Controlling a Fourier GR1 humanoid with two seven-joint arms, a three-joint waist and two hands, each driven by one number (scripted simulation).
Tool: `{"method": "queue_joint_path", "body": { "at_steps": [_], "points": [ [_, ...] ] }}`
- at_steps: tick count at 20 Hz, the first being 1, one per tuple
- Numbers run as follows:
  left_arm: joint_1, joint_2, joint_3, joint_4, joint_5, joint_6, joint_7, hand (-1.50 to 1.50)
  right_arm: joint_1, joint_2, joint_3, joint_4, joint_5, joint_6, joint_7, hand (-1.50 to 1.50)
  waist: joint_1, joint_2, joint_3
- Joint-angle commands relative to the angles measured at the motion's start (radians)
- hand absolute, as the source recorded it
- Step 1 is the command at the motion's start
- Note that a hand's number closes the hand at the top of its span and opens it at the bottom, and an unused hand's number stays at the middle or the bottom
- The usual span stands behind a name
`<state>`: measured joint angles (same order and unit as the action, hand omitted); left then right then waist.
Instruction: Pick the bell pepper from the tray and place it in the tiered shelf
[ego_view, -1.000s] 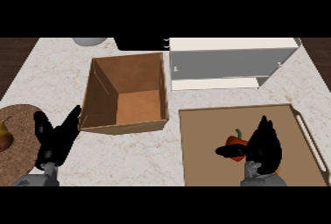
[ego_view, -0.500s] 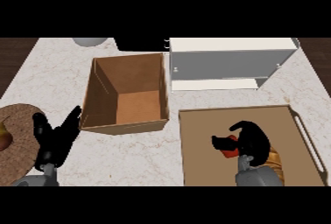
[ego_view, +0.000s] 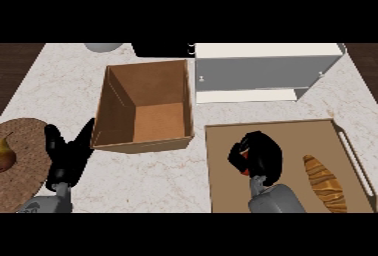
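head view: the bell pepper (ego_view: 244, 171) lies on the tray (ego_view: 221, 192), in its left half, and is almost wholly hidden beneath the right hand (ego_view: 257, 152). only thin red slivers show at the hand's left and lower edge. the fingers (ego_view: 238, 155) of this hand are curled down and around the pepper, closing over it from above, with the pepper between them and the tray floor; whether the pepper is raised off the tray cannot be told. the grey right forearm (ego_view: 275, 201) enters from the lower edge. just right of the hand, and apart from it, a croissant (ego_view: 323, 182) lies lengthwise on the same tray, near the tray's white handle (ego_view: 356, 159). the tiered shelf (ego_view: 258, 72), white and grey, stands on the surface (ego_view: 148, 175) beyond the tray's far edge. left of the shelf and tray sits an open cardboard box (ego_view: 148, 107). farther left, the left hand (ego_view: 65, 155) rests near the lower-left edge, fingers up and spread, holding nothing. beside it a round woven mat (ego_view: 26, 165) carries a pear (ego_view: 6, 152) at the left border.
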<state>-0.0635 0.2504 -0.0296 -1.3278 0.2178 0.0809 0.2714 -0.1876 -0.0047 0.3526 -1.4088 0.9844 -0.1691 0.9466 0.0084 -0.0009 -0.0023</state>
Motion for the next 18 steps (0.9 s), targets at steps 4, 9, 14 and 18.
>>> {"method": "queue_joint_path", "body": {
  "at_steps": [4, 9, 14, 18],
  "points": [
    [-0.021, -0.018, -0.031, -0.004, -0.017, 0.001, 0.019, 0.00, -0.165, 0.005, 0.243, -0.051, -0.219, 0.184, -0.277, 1.50, 0.046, 0.005, 0.004],
    [0.037, -0.010, 0.010, 0.017, -0.008, -0.004, -0.043, 0.00, -0.244, 0.005, 0.296, -0.290, -0.190, 0.149, -0.191, 1.50, 0.003, -0.003, 0.001],
    [0.036, -0.020, 0.008, 0.026, -0.022, 0.001, -0.055, 0.00, -0.346, 0.004, 0.180, -0.557, -0.112, 0.317, 0.001, 1.50, -0.020, -0.007, 0.001],
    [-0.007, 0.000, 0.033, 0.019, 0.004, -0.018, -0.001, 0.00, -0.504, -0.007, 0.031, -0.631, -0.164, 0.486, 0.111, 1.50, -0.016, -0.003, 0.001]
  ]
}}
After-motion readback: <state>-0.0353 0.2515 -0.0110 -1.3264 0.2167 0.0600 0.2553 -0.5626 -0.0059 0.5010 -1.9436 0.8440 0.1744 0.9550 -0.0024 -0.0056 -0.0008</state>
